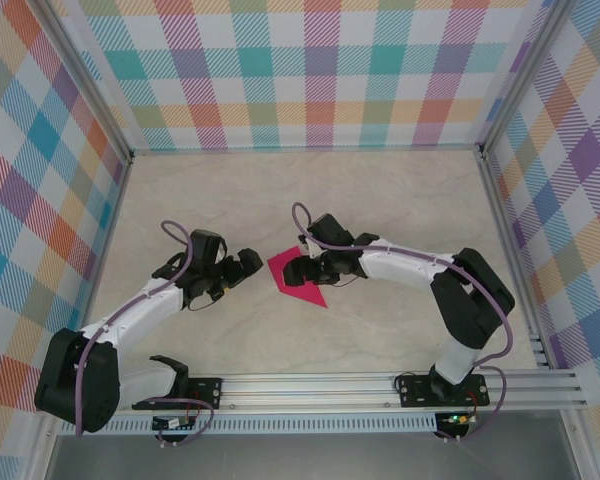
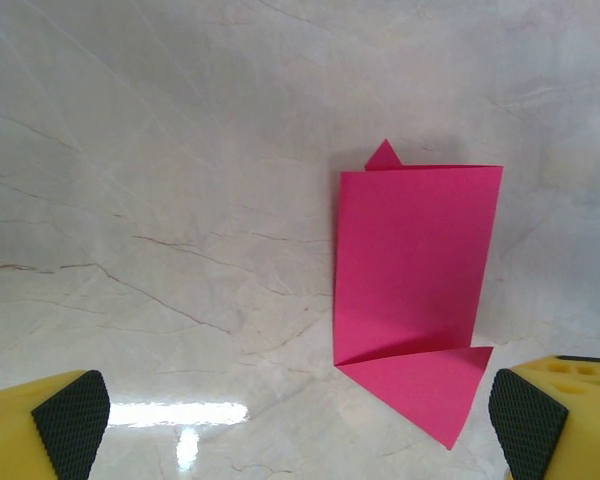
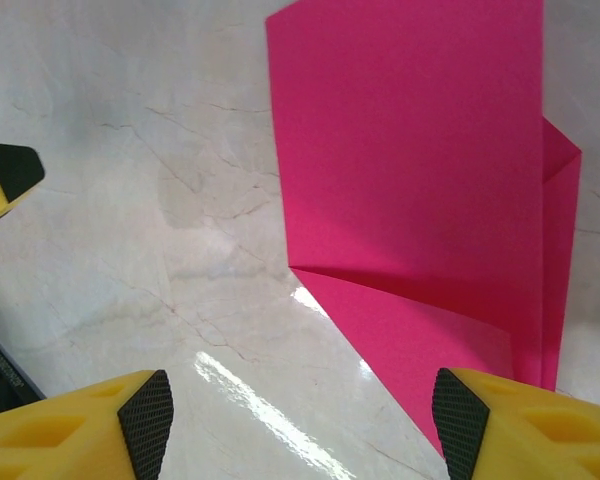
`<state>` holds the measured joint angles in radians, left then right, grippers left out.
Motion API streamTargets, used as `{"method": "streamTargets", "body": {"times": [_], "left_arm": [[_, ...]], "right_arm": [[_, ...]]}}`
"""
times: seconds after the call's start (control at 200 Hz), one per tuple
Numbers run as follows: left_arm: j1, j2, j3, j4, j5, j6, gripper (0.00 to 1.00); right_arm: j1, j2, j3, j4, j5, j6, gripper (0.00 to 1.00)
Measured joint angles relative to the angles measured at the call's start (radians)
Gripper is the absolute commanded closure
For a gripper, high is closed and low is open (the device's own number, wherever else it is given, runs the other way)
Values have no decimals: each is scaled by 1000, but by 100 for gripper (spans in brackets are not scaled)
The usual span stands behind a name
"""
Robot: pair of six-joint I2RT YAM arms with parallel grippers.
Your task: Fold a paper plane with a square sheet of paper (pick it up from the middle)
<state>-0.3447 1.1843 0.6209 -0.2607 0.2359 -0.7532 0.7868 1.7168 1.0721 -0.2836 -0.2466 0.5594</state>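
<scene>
The left fingers (image 2: 70, 420) are seen spread wide with nothing between them, held just left of the sheet of paper (image 1: 305, 290). The magenta sheet, partly folded with corner flaps turned over, is laid flat on the table (image 1: 400, 200) near its middle. The right fingers (image 3: 145, 425) are parted above it, and nothing is gripped.

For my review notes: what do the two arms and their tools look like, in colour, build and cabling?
The left arm and right arm are white shells between black joint blocks, each trailing a lilac cable. The left tool and right tool have yellow fingers tipped with black cross-hatched pads. No markings are legible.
</scene>
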Motion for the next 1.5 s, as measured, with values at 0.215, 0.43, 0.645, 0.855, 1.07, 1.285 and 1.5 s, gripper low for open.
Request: {"method": "streamTargets", "body": {"times": [0.215, 0.43, 0.645, 0.855, 1.07, 1.285, 1.5], "left_arm": [[-7, 0, -12, 34, 33, -19, 0], [-29, 12, -14, 74, 55, -40, 1], [-71, 40, -18, 109, 66, -73, 7], [-135, 81, -27, 170, 73, -132, 15], [-192, 173, -29, 266, 84, -222, 38], [-247, 249, -29, 315, 77, -253, 50], [-255, 288, -29, 324, 66, -267, 62]], "right_arm": [[-13, 21, -27, 18, 10, 29, 30], [-40, 46, -42, 50, 10, 60, 30], [-63, 85, -59, 74, -3, 101, 33], [-80, 87, -67, 89, -29, 141, 34], [-87, 87, -76, 104, -43, 160, 35], [-92, 87, -79, 108, -48, 166, 36], [-94, 87, -82, 111, -54, 167, 37]]}}
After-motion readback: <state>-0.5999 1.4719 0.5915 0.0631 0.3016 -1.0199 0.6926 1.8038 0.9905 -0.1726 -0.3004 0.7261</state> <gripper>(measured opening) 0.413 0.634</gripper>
